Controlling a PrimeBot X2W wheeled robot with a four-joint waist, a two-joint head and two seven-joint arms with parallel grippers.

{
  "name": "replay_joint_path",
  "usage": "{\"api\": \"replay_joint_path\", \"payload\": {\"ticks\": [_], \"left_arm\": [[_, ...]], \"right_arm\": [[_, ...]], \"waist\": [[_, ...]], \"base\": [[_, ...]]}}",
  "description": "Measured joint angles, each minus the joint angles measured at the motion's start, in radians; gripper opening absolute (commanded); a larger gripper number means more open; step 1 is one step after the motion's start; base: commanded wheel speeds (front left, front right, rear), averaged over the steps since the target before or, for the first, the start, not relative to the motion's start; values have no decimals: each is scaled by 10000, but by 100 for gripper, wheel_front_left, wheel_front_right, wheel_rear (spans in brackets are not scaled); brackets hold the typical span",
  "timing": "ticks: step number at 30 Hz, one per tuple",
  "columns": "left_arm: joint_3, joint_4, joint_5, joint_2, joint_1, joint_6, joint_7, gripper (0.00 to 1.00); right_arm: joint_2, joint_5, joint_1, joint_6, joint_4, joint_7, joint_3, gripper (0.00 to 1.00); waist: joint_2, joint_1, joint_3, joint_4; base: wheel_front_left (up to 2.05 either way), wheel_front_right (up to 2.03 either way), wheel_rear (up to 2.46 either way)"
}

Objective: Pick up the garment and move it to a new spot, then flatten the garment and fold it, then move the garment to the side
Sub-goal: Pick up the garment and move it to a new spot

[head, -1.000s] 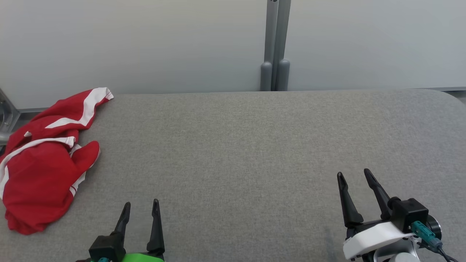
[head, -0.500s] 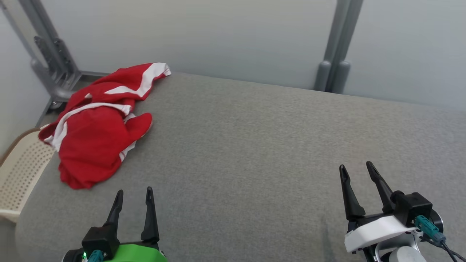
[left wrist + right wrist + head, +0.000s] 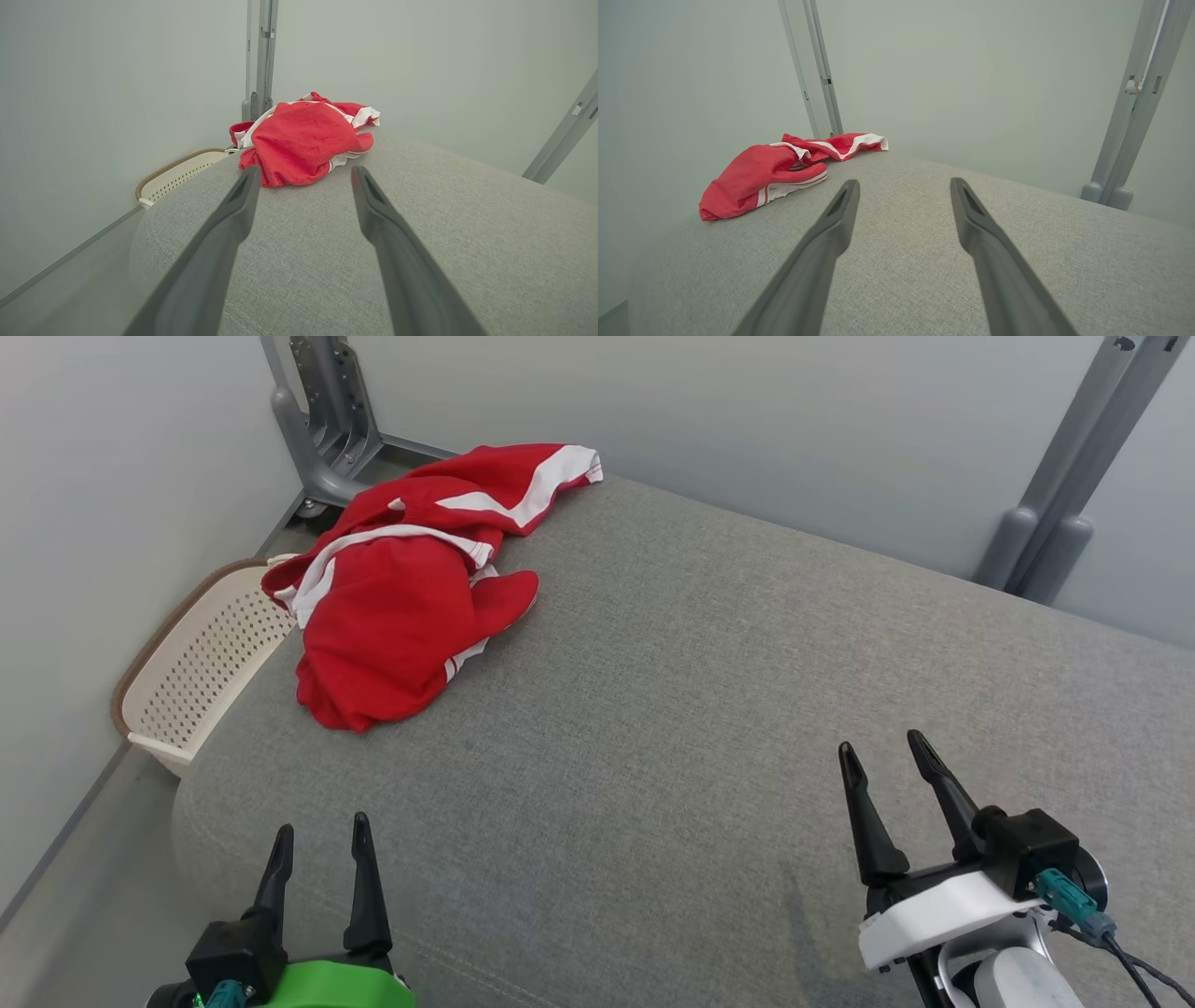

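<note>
No step done yet, judging by the lie of things. Garment [image 3: 401,607] crumpled, red with white stripes, at the far left corner of the grey padded table [image 3: 700,709], spilling over the left edge by a pale perforated basket [image 3: 201,663]. Left gripper [image 3: 321,825] near left, fingers spread and empty; right gripper [image 3: 879,744] near right, likewise spread. Both well apart from the cloth. All left to do: picking up, moving, flattening, folding, setting aside.
</note>
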Motion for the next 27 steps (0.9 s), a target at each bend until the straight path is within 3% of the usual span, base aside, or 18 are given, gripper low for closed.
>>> {"api": "replay_joint_path", "payload": {"ticks": [11, 19, 22, 27], "left_arm": [[104, 88, -52, 105, 45, 6, -27, 100], [399, -23, -31, 1183, -1235, -259, 840, 100], [479, 180, 117, 1927, -2549, -571, 1536, 100], [474, 1035, 84, 2541, -4204, -1034, 2424, 100]], "right_arm": [[-2, 0, 69, 0, 17, -2, -198, 100], [0, -151, 76, 0, -84, 0, -334, 100], [0, -201, -40, 0, -109, 0, -286, 100], [0, -357, -287, 0, -151, 0, -245, 100]], "waist": [[0, 0, 118, 182], [0, 0, 346, -113], [0, 0, 545, -307], [0, 0, 838, -623]], "base": [[0, 0, 0], [0, 0, 0], [0, 0, 0], [0, 0, 0]]}}
